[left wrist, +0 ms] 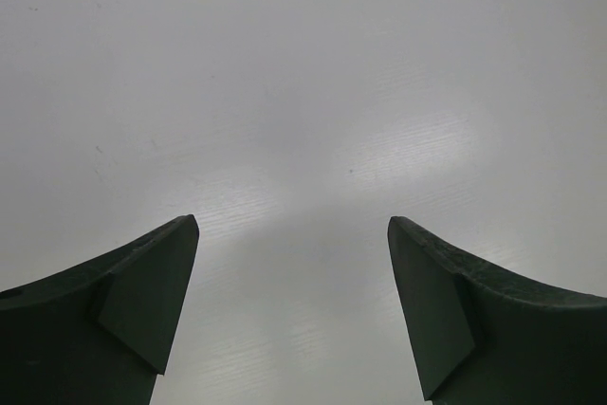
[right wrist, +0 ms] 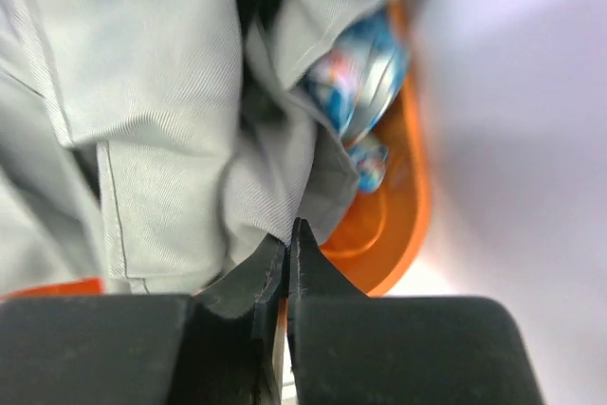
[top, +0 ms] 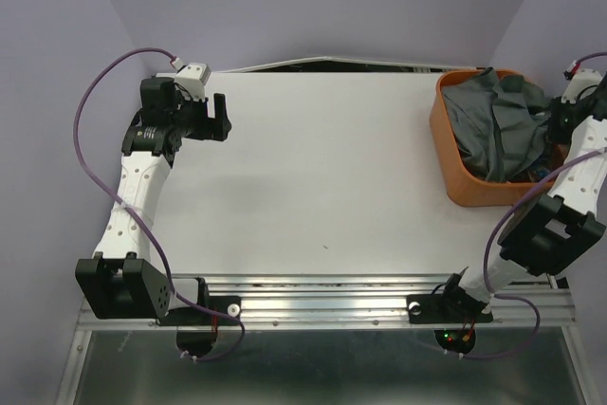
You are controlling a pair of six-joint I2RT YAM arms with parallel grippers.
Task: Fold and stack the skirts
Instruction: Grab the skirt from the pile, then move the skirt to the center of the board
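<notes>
Right gripper (right wrist: 289, 232) is pinched fully closed, tips right against the grey skirt (right wrist: 161, 120) in the orange bin (right wrist: 403, 206); can't tell if cloth's caught. Blue flowered skirt (right wrist: 356, 82) peeks underneath. Left gripper (left wrist: 292, 227) is wide, holding nothing, over the white table (left wrist: 303, 64).

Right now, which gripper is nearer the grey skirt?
Right. The right gripper is down in the orange bin, jaws shut, tips against the grey skirt. The left gripper is open over the table at the far-left side, well away from the bin.
</notes>
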